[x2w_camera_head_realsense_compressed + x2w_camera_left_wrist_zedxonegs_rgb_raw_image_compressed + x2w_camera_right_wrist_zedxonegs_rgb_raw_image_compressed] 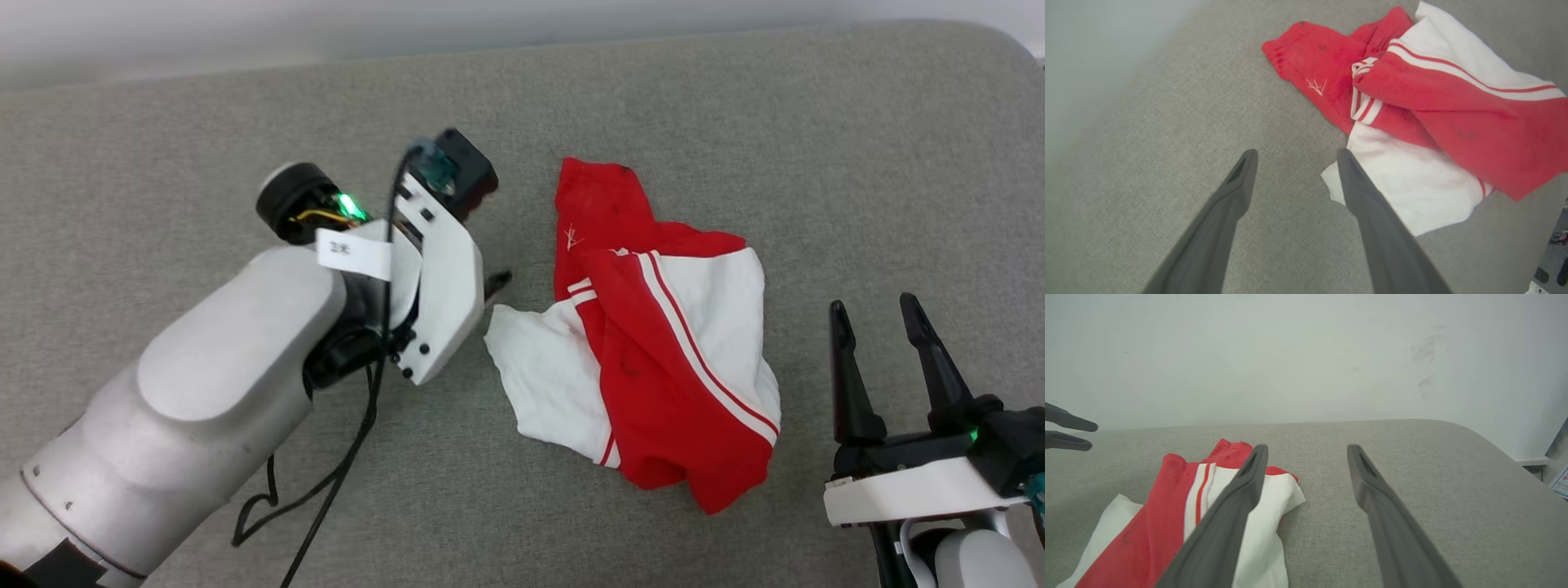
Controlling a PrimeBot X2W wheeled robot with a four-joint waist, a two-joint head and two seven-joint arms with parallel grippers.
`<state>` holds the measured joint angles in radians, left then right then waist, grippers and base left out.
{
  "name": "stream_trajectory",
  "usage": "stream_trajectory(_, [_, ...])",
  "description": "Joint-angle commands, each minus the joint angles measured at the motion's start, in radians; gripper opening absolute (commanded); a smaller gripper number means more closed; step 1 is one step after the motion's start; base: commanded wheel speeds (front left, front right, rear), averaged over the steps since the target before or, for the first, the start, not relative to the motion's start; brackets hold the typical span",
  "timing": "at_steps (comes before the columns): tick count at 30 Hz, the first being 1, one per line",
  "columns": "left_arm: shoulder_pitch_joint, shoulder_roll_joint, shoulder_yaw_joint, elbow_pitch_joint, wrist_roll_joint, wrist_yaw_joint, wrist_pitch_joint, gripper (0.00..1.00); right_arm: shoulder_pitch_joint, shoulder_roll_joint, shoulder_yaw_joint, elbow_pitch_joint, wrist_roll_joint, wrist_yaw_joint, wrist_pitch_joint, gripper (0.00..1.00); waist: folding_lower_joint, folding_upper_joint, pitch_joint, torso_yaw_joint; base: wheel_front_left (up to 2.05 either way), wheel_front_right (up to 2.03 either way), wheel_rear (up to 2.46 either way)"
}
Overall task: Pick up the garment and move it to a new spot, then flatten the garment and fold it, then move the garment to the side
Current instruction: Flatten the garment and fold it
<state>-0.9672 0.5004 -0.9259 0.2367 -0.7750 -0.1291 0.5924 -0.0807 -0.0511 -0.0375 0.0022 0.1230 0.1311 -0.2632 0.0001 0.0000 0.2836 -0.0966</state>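
The grey pad [735, 106] lies open on every side of the garment [653, 343], which is crumpled mid-pad, its folds hiding most of it. From the head, my own wrist [433, 278] covers my left gripper [1294, 157], spread and empty just beside the white sleeve [1412, 183]. My right gripper [873, 306] stands spread, empty, near the garment's right.

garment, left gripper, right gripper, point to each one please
garment [653, 367]: head view, on the red body cloth near the crumpled middle.
left gripper [1297, 153]: left wrist view, midway between its open fingertips.
right gripper [873, 304]: head view, midway between its open fingertips.
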Motion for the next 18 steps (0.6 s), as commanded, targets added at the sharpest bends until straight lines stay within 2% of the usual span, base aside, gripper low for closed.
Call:
stream_trajectory(1, [-0.034,0.017,-0.061,-0.003,-0.020,0.000,0.035,1.00,-0.022,0.002,0.003,-0.004,0.006,-0.001,-0.002,1.00,-0.0001,0.0000,0.026,-0.021,0.00,0.00,0.00])
stream_trajectory(5, [-0.065,0.023,-0.168,0.013,-0.059,0.000,0.065,1.00,-0.036,0.002,0.002,-0.004,0.011,-0.001,-0.002,1.00,-0.0001,0.0000,0.052,-0.041,0.00,0.00,0.00])
stream_trajectory(11, [-0.087,0.020,-0.281,0.059,-0.093,0.000,0.065,1.00,-0.052,0.002,0.003,-0.003,0.018,-0.001,-0.002,1.00,-0.0001,0.0000,0.075,-0.056,0.00,0.00,0.00])
stream_trajectory(18, [-0.040,0.024,-0.359,0.109,-0.102,0.000,0.097,1.00,-0.059,0.002,0.009,0.002,0.020,-0.001,-0.002,1.00,-0.0001,0.0000,0.080,-0.071,0.00,0.00,0.00])
